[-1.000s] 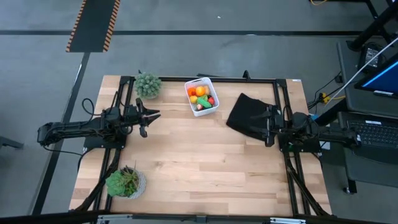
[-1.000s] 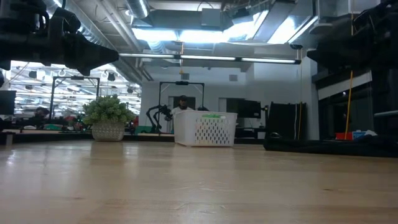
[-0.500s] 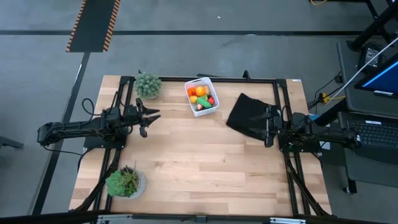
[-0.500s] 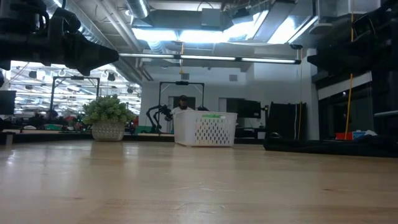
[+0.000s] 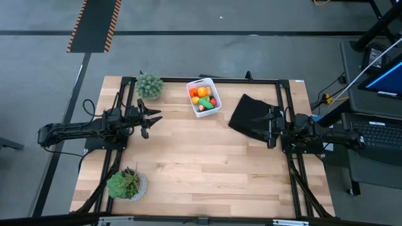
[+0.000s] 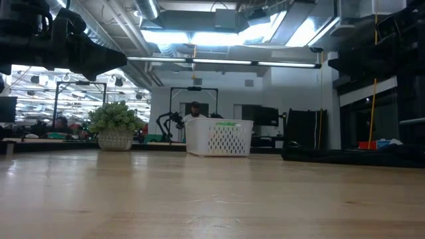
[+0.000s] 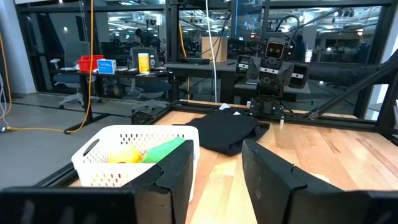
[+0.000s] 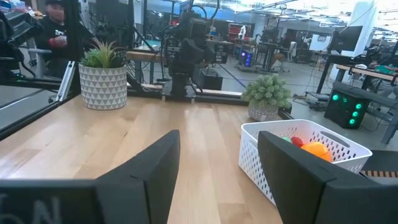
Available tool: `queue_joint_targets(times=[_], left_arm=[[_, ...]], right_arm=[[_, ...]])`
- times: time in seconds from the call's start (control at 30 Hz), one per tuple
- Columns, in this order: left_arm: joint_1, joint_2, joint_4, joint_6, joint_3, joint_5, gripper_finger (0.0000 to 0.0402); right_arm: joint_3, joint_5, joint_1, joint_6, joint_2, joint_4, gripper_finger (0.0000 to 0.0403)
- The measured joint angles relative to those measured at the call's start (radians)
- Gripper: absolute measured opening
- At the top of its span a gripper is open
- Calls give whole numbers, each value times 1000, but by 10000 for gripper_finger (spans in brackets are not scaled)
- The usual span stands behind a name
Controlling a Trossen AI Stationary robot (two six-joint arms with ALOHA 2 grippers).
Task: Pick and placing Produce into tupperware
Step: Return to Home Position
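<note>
Table tally, ones and twos!
One white tub [image 5: 200,81] with toy produce [image 5: 202,92] heaped inside, five pieces or so showing, too bunched to count for sure. Two potted plants [image 5: 149,85], the second plant [image 5: 127,184] there. One black cloth [image 5: 250,115]. Two arms: left arm [image 5: 75,130], right arm [image 5: 326,139].

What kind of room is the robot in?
Probably a robot lab or workshop. A computer screen and keyboard sit beside the wooden table, there is a hazard-striped floor mat, and more equipment benches stand beyond.
</note>
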Motion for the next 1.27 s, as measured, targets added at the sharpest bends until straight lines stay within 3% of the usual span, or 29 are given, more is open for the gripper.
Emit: queue_joint_targets(times=[1.27], left_arm=[[0, 0, 0, 0, 0, 0, 64]], right_arm=[[0, 0, 0, 0, 0, 0, 218]])
